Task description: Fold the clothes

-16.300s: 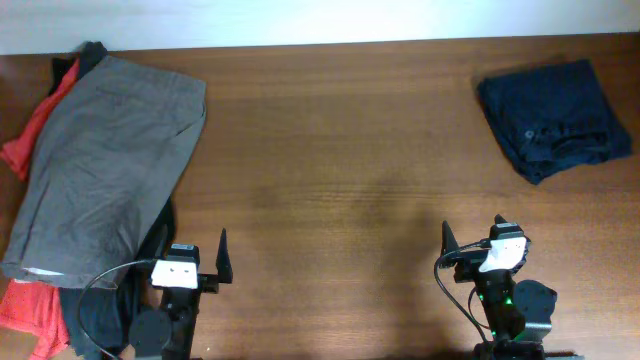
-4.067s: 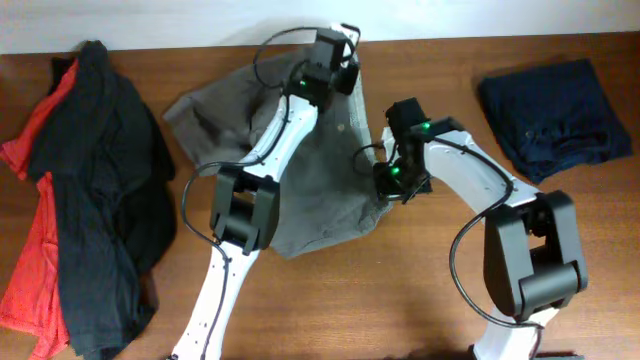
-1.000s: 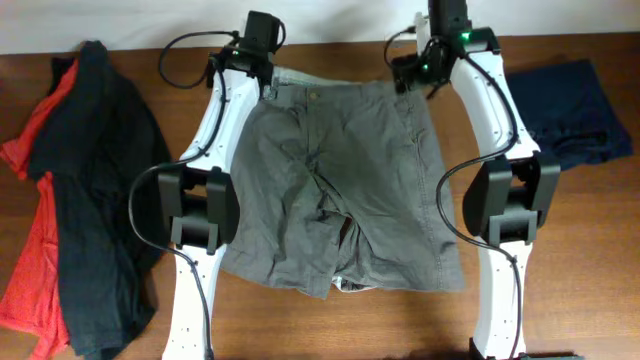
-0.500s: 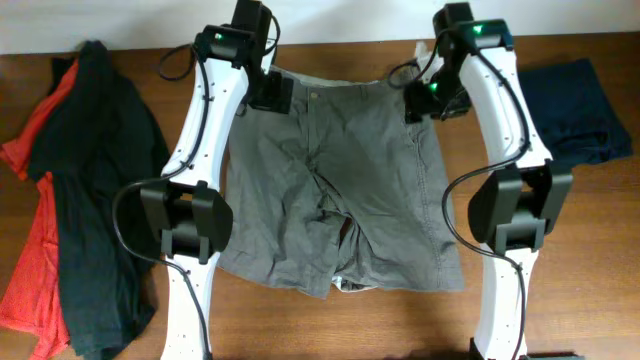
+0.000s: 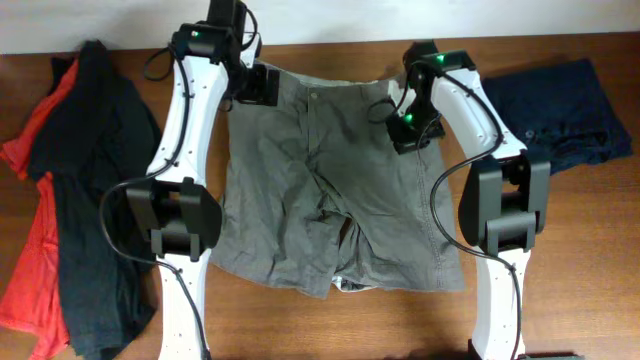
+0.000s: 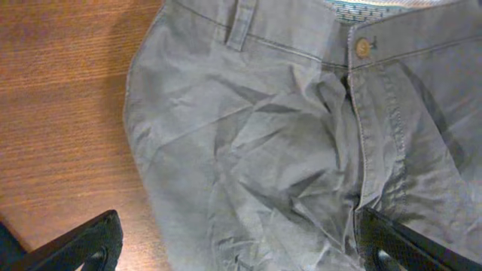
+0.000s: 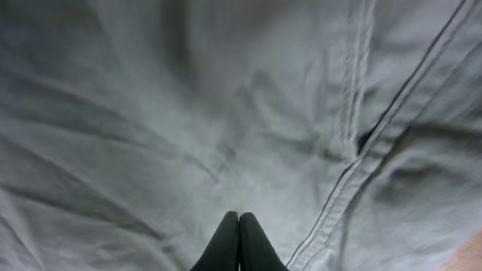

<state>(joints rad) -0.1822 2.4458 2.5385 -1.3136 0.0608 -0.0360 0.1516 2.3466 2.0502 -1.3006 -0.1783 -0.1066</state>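
While the taupe-grey shorts [image 5: 320,200] lie spread front-up on the middle of the table [image 5: 330,325], both arms reach over their waistband end.
The left gripper [image 6: 241,252] hangs above the waistband's left corner with its fingers spread wide and nothing between them. The button [image 6: 363,47] and a strip of pale waistband lining [image 6: 376,9] show in its view. The right gripper [image 7: 239,220] has its fingertips pressed together just over creased cloth beside a pocket seam. A black garment [image 5: 95,190] lies over a red garment [image 5: 20,300] at the left edge, and a navy garment [image 5: 555,105] sits far right.
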